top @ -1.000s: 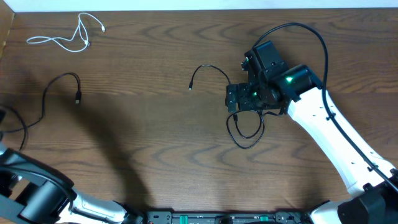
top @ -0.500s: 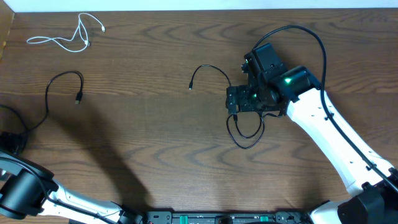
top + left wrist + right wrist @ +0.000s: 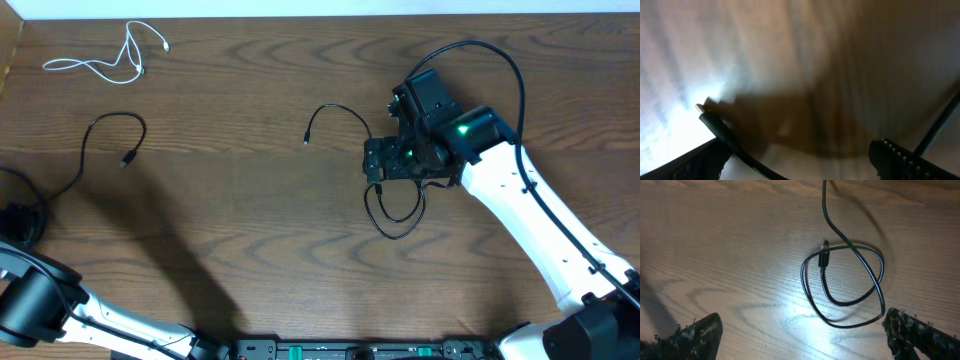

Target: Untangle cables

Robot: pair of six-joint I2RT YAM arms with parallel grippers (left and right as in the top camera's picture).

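A white cable point(image 3: 105, 62) lies loose at the far left of the table. A black cable point(image 3: 100, 135) arcs at the left, its plug at the end of the arc, and runs toward my left gripper point(image 3: 20, 224) at the table's left edge. In the left wrist view this cable point(image 3: 722, 132) passes beside the left finger of the left gripper point(image 3: 800, 160), whose fingers are wide apart. A second black cable point(image 3: 395, 215) forms a loop in the middle. My right gripper point(image 3: 375, 160) hovers over it, open and empty. The right wrist view shows the loop point(image 3: 850, 280) above the right gripper's fingers point(image 3: 805, 340).
The wooden table point(image 3: 250, 220) has a white strip along its far edge. The right arm's own thick black cable point(image 3: 500, 60) arches behind the wrist. The left arm's wrist and forearm fill the front left corner.
The left black cable's arc has shifted a little to the right, and the left arm has come down toward the table. The right arm and its cable have not moved.
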